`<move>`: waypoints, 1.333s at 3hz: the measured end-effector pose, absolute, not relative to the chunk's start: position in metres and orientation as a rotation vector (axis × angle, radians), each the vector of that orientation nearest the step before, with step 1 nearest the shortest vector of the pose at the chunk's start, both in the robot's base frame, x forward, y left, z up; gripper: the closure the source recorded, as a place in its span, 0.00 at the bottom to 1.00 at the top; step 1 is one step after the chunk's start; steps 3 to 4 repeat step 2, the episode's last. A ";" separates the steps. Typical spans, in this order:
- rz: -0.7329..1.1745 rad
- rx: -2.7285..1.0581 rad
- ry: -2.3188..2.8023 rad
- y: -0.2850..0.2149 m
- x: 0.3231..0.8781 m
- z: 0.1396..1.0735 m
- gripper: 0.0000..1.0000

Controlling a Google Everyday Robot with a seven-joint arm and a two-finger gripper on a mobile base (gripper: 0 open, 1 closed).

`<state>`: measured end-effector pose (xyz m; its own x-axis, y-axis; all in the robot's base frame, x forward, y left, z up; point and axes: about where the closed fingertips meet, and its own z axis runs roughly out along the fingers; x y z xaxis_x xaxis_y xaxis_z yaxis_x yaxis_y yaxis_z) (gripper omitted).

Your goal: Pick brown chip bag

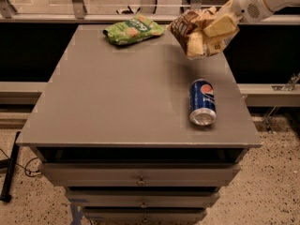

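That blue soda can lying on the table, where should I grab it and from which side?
Grip the soda can across its round middle, coming from above: it lies on its side, ends pointing front and back, leaving both long sides free. The hand is at the far right, holding the brown chip bag.

a green snack bag [133, 29] lies at the grey table's [117, 97] far edge. a blue soda can [202, 102] lies on its side near the right edge. the gripper [212, 34] hangs above the far right corner.

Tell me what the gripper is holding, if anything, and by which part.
The gripper, over the back right of the table, is shut on the brown chip bag, gripping its right side.
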<state>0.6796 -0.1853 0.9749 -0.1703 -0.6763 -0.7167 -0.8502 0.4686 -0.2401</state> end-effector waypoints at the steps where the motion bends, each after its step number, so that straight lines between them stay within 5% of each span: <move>1: 0.332 -1.192 1.834 -0.194 0.676 1.017 1.00; 4: 0.337 -1.184 1.813 -0.193 0.675 1.027 1.00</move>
